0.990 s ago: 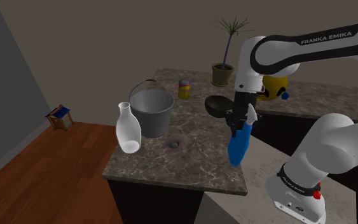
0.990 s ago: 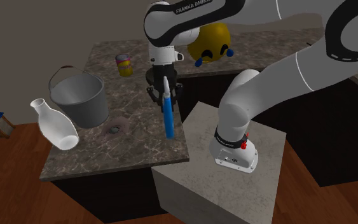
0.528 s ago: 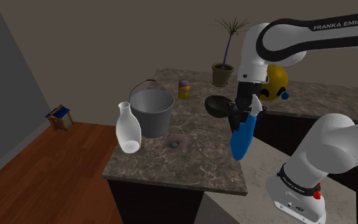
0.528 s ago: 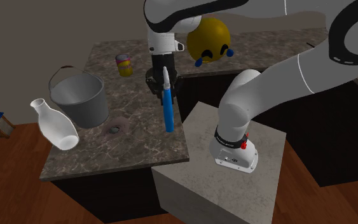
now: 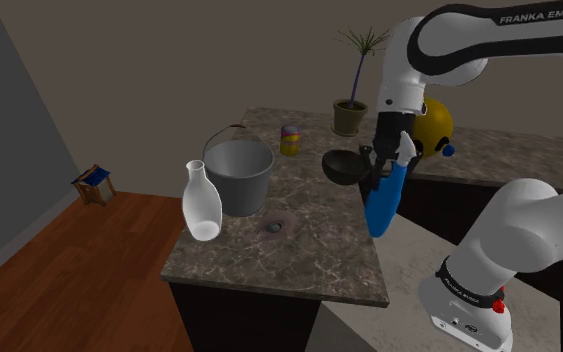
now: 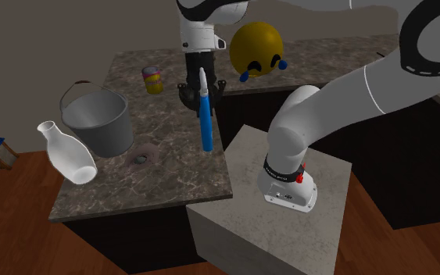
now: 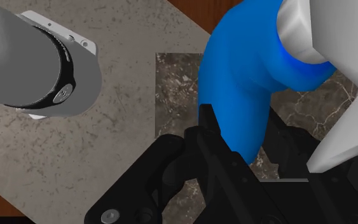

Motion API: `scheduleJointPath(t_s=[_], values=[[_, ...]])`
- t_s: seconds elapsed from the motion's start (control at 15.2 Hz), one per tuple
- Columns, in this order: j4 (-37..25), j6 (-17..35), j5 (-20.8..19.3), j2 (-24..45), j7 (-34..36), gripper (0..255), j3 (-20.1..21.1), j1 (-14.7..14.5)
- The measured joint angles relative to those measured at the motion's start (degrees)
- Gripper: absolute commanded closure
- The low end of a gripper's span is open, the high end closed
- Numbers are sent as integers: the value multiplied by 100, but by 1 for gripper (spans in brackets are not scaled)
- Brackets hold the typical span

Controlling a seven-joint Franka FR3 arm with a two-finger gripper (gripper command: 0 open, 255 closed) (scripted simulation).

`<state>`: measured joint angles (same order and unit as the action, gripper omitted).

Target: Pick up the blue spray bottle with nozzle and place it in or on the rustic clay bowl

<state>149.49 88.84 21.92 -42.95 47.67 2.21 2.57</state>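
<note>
The blue spray bottle [image 5: 381,204] with a white nozzle [image 5: 405,150] hangs tilted in the air above the marble counter [image 5: 299,250], its base lowest. My black gripper [image 5: 379,172] is shut on its upper part, just under the nozzle. The bowl [image 5: 341,166] looks dark and stands on the counter just to the shoulder view's left of the gripper. In the second exterior view the bottle [image 6: 205,126] hangs below the gripper [image 6: 200,90]. In the wrist view the blue body [image 7: 247,83] sits between the black fingers [image 7: 209,146], with the white nozzle [image 7: 336,83] beside it.
A grey bucket [image 5: 237,175] and a white vase [image 5: 201,202] stand at the counter's left in the shoulder view. A small jar [image 5: 290,140], a potted plant [image 5: 351,110] and a yellow face ball [image 5: 435,125] stand further back. The stone stand [image 6: 280,211] adjoins the counter.
The gripper has lifted the bottle higher and carried it slightly toward the shoulder view's right. The bottle stays clasped and has kept about the same tilt.
</note>
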Motion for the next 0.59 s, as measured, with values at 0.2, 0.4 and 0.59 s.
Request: scheduleJointPath(t_s=[0.2,0.4,0.59], values=[[-327,58,-276,495,-321,255,-259,155],[-755,82,-516,1043,-631,255,-513,290],[-1226,76,-715,1594,-935,255,-755,405]])
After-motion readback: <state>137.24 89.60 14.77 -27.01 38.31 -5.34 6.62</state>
